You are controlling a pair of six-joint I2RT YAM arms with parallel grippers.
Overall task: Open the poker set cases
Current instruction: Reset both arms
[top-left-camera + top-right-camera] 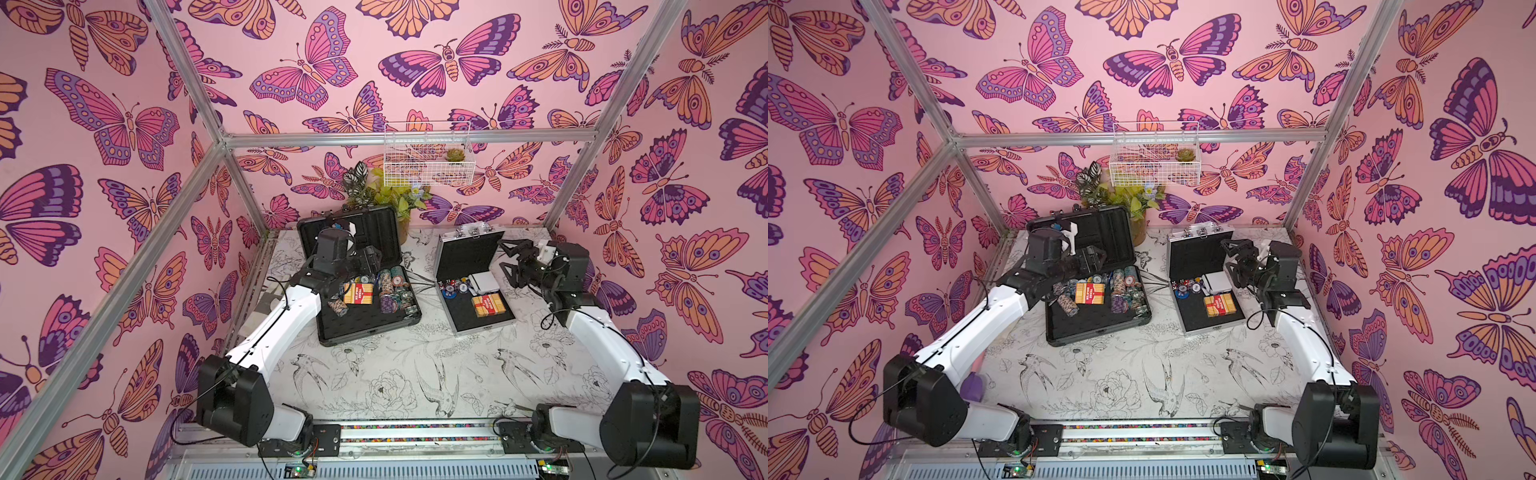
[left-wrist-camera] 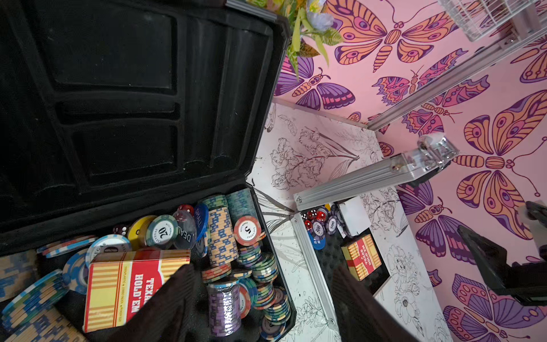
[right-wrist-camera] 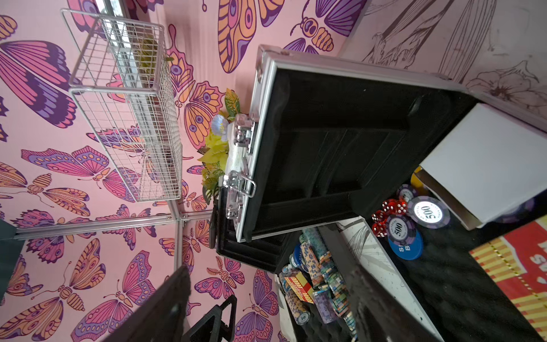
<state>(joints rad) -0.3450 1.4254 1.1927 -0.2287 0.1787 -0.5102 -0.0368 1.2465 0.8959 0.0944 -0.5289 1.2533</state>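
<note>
Both poker set cases lie open on the table with their lids standing up. The larger dark grey case [image 1: 365, 332] [image 1: 1096, 332] is at the left, its black lid [image 2: 118, 88] upright and its base full of chips. The smaller aluminium case [image 1: 484, 328] [image 1: 1214, 328] stands at the right, lid [image 3: 340, 142] raised. My left gripper [image 1: 374, 257] [image 2: 262, 268] hovers open over the dark case's base, holding nothing. My right gripper [image 1: 505, 259] [image 3: 268, 268] hangs open just right of the small lid, apart from it.
Stacks of chips and a red-yellow card box [image 1: 357, 293] fill the dark case. The small case holds another card box [image 1: 490, 305], a white box [image 1: 484, 282], dice and chips. A potted plant [image 1: 390, 195] stands behind the cases and a wire basket [image 1: 428, 153] hangs on the back wall.
</note>
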